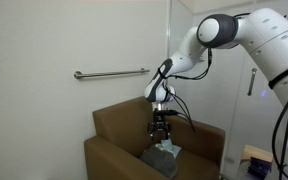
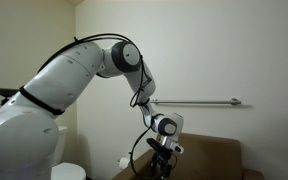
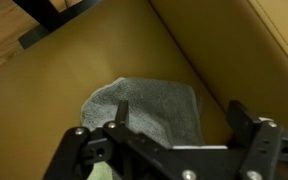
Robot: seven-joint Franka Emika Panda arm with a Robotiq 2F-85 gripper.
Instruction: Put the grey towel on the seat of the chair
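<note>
The grey towel [image 3: 149, 108] lies crumpled on the brown seat of the chair [image 3: 74, 80]. In an exterior view the towel [image 1: 165, 151] sits on the seat just below my gripper [image 1: 162, 134]. The chair [image 1: 119, 125] is a brown armchair against the wall. In the wrist view my gripper [image 3: 174, 118] is open, its two black fingers spread above the towel with nothing between them. In an exterior view [image 2: 163, 160] the gripper hangs over the chair's seat; the towel is hidden there.
A metal grab bar [image 1: 112, 73] runs along the white wall behind the chair; it also shows in an exterior view [image 2: 199, 102]. A blue object [image 1: 256, 168] lies at the lower right. A black chair leg and wooden floor [image 3: 44, 25] show at the wrist view's top.
</note>
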